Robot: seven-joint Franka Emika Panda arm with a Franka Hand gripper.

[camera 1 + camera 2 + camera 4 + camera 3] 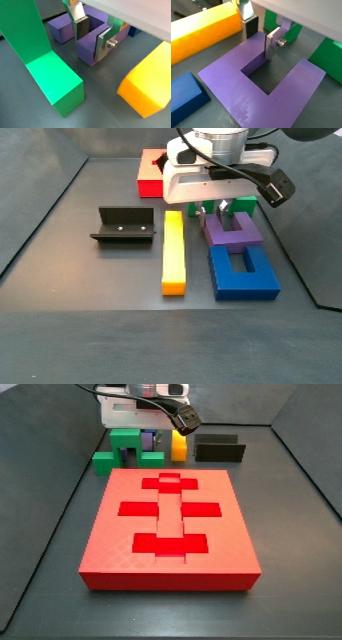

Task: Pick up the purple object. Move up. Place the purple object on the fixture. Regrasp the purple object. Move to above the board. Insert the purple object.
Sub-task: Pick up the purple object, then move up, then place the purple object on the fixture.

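The gripper (221, 216) is down low over the purple object (231, 232), jaws closed on one of its prongs.

Going left to right in a side view: the fixture (120, 226) stands on the dark floor; close beside it comes the long yellow block (173, 251), then the purple object with the blue block (243, 271) touching its near end and green blocks (246, 205) just behind it, and the board (150, 173) at the back.
In a wrist view the fingers (270, 44) are silver plates set either side of one purple prong, closed on it; the purple object (264, 85) lies flat on the floor, its U open, with the yellow block (204, 30) and blue block (186, 95) beside it.
In a side view the board (171, 529) fills the foreground, with the gripper (159, 424) behind it among the pieces.
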